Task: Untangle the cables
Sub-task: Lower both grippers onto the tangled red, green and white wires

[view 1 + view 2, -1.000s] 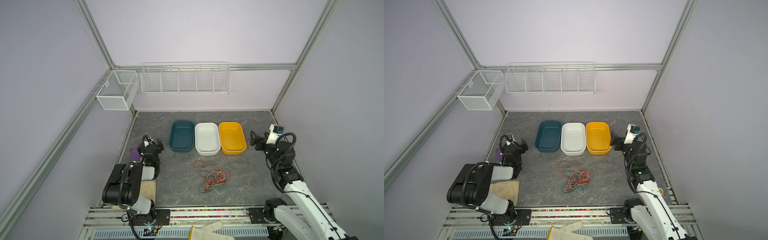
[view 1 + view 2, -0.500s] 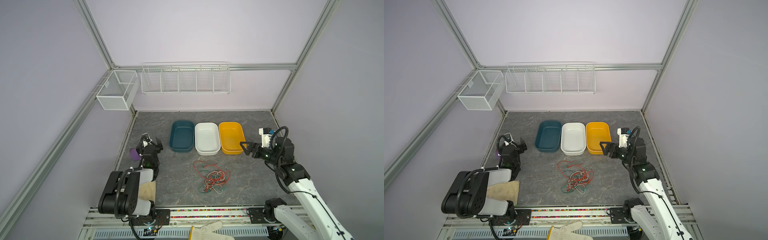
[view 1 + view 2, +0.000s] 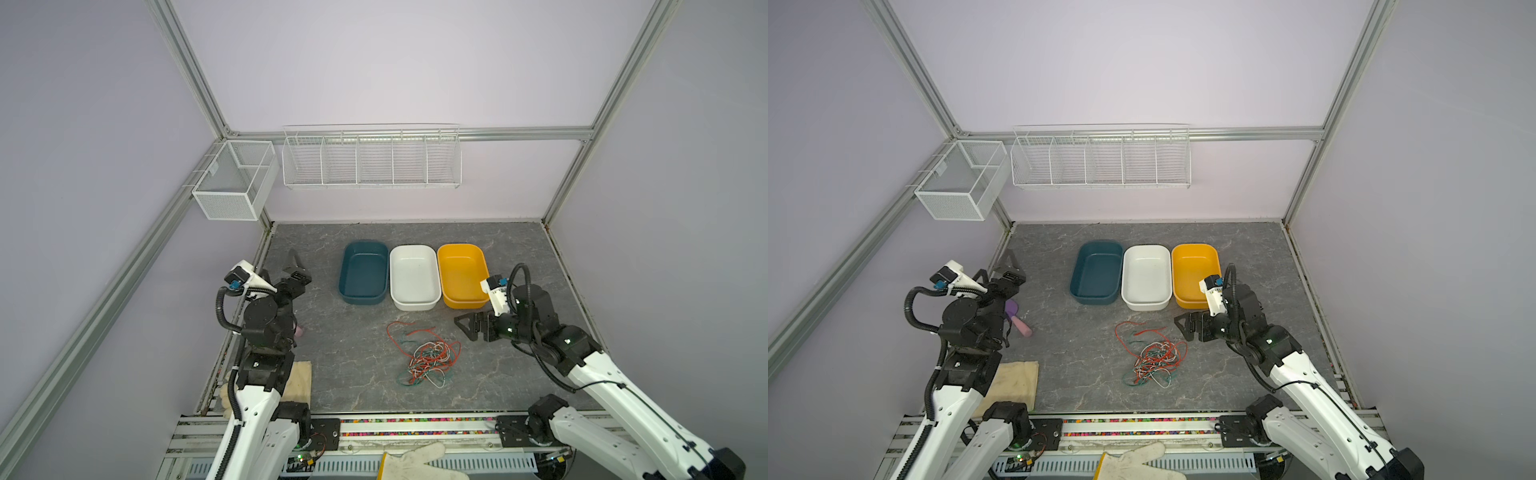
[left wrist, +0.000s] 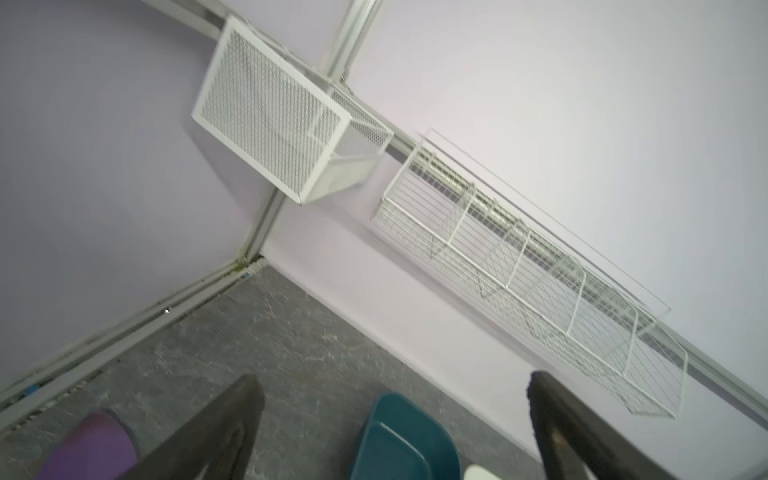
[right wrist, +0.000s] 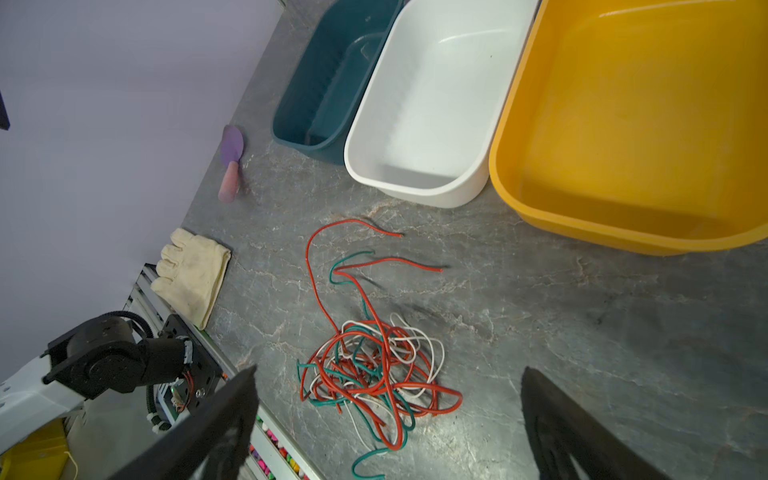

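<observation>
**Now, start on the tangle**

The cables (image 3: 428,359) lie knotted mid-tabletop (image 3: 332,353), untouched. Your right pincer (image 3: 465,328) hangs released just beside them. The left pincer (image 3: 282,270), also released, sits well apart. Next, probably pinch the loose red end (image 5: 436,270).

Lighting's bright, soft and really even, coming from overhead. Shadows are faint, just thin smudges beside the cables (image 5: 370,365) on the gray table (image 5: 582,332). There's a bit of glare inside the white bin (image 5: 436,83). Both top views are sharp, though the wide lens splays the walls out toward the corners. The left wrist view is the worst: the mesh basket (image 4: 270,112) and wire rack (image 4: 519,257) look smeared and soft. The right wrist view is much crisper, except the near fingers (image 5: 216,424), which are dark, fuzzy blobs.
</observation>
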`<state>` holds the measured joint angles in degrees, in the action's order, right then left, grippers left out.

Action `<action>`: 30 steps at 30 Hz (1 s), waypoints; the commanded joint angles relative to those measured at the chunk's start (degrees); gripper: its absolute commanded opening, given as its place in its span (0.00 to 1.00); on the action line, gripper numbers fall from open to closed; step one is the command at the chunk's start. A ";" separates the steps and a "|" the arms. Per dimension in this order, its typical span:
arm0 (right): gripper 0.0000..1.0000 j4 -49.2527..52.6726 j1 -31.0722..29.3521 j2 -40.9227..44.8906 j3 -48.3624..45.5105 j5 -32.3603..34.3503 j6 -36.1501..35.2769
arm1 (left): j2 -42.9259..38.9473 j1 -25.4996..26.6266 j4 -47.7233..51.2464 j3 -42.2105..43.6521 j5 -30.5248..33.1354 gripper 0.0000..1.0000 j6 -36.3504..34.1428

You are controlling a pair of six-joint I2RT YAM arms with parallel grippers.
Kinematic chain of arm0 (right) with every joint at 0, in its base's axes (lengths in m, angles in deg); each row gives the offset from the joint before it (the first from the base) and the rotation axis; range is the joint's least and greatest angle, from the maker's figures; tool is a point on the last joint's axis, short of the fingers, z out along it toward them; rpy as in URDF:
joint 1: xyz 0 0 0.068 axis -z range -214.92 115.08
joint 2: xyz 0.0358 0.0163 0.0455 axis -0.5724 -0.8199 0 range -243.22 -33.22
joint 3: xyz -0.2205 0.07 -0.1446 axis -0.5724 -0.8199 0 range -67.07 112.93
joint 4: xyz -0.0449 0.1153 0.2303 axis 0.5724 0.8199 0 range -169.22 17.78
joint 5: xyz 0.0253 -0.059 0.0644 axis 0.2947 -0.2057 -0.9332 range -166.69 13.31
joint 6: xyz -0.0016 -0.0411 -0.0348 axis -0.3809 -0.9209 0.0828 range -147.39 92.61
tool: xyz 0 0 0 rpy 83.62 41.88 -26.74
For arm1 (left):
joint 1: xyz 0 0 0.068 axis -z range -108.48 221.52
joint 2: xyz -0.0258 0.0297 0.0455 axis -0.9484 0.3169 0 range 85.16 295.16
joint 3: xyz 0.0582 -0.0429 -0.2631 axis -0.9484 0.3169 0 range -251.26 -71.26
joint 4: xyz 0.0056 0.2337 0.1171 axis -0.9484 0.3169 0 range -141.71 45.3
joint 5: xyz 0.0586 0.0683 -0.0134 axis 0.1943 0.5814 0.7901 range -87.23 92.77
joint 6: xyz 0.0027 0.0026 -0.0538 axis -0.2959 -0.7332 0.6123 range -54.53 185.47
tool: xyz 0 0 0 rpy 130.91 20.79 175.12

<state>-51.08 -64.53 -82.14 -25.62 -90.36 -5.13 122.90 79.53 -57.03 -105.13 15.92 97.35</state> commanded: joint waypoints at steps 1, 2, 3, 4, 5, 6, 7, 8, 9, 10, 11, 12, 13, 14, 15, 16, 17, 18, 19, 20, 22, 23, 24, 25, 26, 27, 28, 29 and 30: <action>0.94 2.40 -2.38 0.37 -1.73 3.41 -1.13 | -0.49 3.23 12.73 0.02 -6.51 0.99 3.78; 0.92 2.46 -2.98 0.31 -2.05 3.43 -1.34 | -0.80 5.76 14.27 0.10 -4.60 0.99 3.53; 0.89 2.54 -3.51 0.24 -2.14 3.35 -1.33 | -0.72 8.40 14.97 0.19 -3.00 0.99 3.04; 0.85 2.63 -4.07 0.08 -2.45 3.30 -1.42 | -0.17 11.39 16.51 -0.14 -0.55 0.99 2.93; 0.83 2.71 -4.65 -0.03 -2.66 3.43 -1.31 | 0.70 14.22 18.17 -0.72 1.43 0.99 3.02; 0.80 2.90 -5.02 -0.11 -2.84 3.69 -1.28 | 1.93 17.21 19.75 -1.52 3.72 0.99 3.05; 0.78 3.06 -5.58 -0.35 -3.10 4.08 -1.10 | 3.22 20.32 21.83 -2.53 6.30 0.99 3.34; 0.76 3.26 -6.10 -0.55 -3.34 4.35 -0.99 | 4.44 22.93 23.26 -3.14 8.10 0.99 4.08; 0.73 3.27 -6.60 -0.81 -3.56 4.52 -0.86 | 5.16 24.83 23.90 -3.43 9.22 0.99 4.88; 0.71 3.32 -7.16 -1.11 -3.96 4.85 -0.73 | 7.04 27.10 24.52 -3.49 10.39 0.99 5.82; 0.70 3.35 -7.71 -1.26 -4.34 5.30 -0.58 | 7.92 29.22 24.90 -3.42 11.82 0.99 6.74; 0.68 3.28 -8.20 -1.42 -4.59 5.58 -0.42 | 8.60 30.88 25.09 -3.40 12.96 0.99 7.17; 0.66 3.11 -8.76 -1.58 -4.95 5.74 -0.26 | 9.36 32.55 25.33 -3.25 13.76 0.99 7.96; 0.64 2.99 -9.32 -1.77 -5.45 5.85 0.05 | 10.13 33.83 25.11 -2.91 13.78 0.99 8.92; 0.63 2.55 -9.93 -1.77 -5.85 5.85 0.36 | 11.00 34.80 24.65 -2.56 13.33 0.99 9.81; 0.62 1.98 -10.55 -1.72 -6.45 5.93 0.78 | 12.14 35.94 23.95 -2.19 12.39 0.99 10.75; 0.61 1.26 -11.39 -1.75 -7.24 6.26 1.52 | 13.44 37.24 23.64 -2.08 12.23 0.99 11.34; 0.60 0.40 -12.13 -1.77 -8.06 6.37 2.15 | 14.73 38.43 23.82 -2.16 12.86 0.99 11.93; 0.58 -0.35 -12.84 -1.82 -8.73 6.62 2.80 | 15.99 39.67 23.77 -2.02 13.54 0.99 12.58; 0.56 -0.74 -13.70 -2.17 -9.37 7.33 3.38 | 17.05 40.54 23.47 -1.67 13.66 0.99 13.40; 0.53 -1.20 -14.94 -2.79 -9.92 8.57 3.91 | 18.51 41.82 22.28 -0.54 13.17 1.00 15.47; 0.51 -1.37 -15.46 -3.16 -9.92 8.95 4.15 | 19.08 42.36 20.90 0.36 12.16 1.00 16.28; 0.50 -1.57 -15.89 -3.57 -9.95 9.24 4.27 | 19.76 42.61 20.50 0.64 10.72 0.99 17.25; 0.48 -1.78 -16.36 -3.84 -9.82 9.54 4.28 | 20.74 42.92 20.54 0.64 9.55 0.98 18.34; 0.47 -1.96 -16.81 -4.22 -9.59 10.10 4.28 | 21.86 43.47 20.33 0.56 9.07 0.98 19.05; 0.45 -2.19 -17.13 -4.47 -9.55 10.60 4.28 | 22.73 44.18 20.12 0.56 8.94 0.97 19.48; 0.44 -2.38 -17.41 -4.82 -9.45 11.21 4.29 | 23.53 45.22 19.47 0.76 9.16 0.97 19.89; 0.43 -2.55 -17.74 -5.40 -9.39 11.51 4.28 | 24.34 46.26 18.70 1.03 9.35 0.97 20.17; 0.41 -2.82 -17.89 -5.88 -9.46 11.63 4.28 | 24.85 46.79 18.24 1.33 9.30 0.97 20.63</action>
<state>-52.04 -81.62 -87.10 -35.02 -80.74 -1.68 146.55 124.69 -36.66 -104.80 25.47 114.29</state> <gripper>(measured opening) 0.421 0.973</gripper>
